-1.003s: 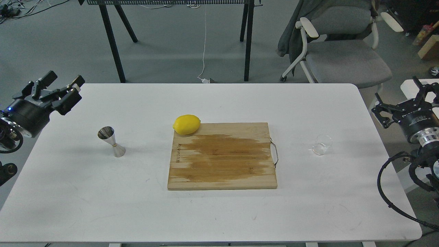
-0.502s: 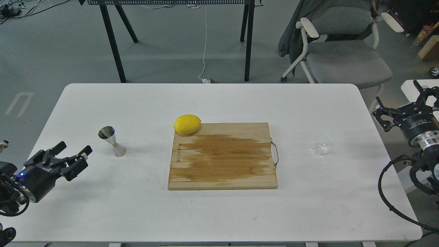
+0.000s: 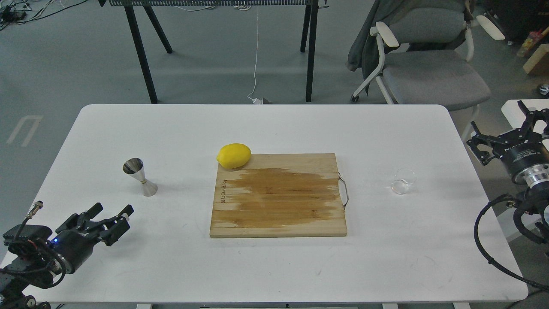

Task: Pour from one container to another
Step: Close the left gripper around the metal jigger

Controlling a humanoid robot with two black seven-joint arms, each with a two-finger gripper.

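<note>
your left gripper (image 3: 112, 213) spread, empty, near desk's (image 3: 266, 124) left front corner; right gripper (image 3: 502, 128) fingers unclear; cup (image 3: 403, 180) near right edge, jigger (image 3: 140, 177) left.

Even, diffuse overhead light fills the sharply focused scene, leaving the white table (image 3: 266, 266) bright but not blown out. The jigger (image 3: 140, 177) throws a faint shadow toward 3 o'clock, and soft shade edges the cutting board (image 3: 278, 195). The glass cup (image 3: 403, 180) shows only pale reflections.
</note>
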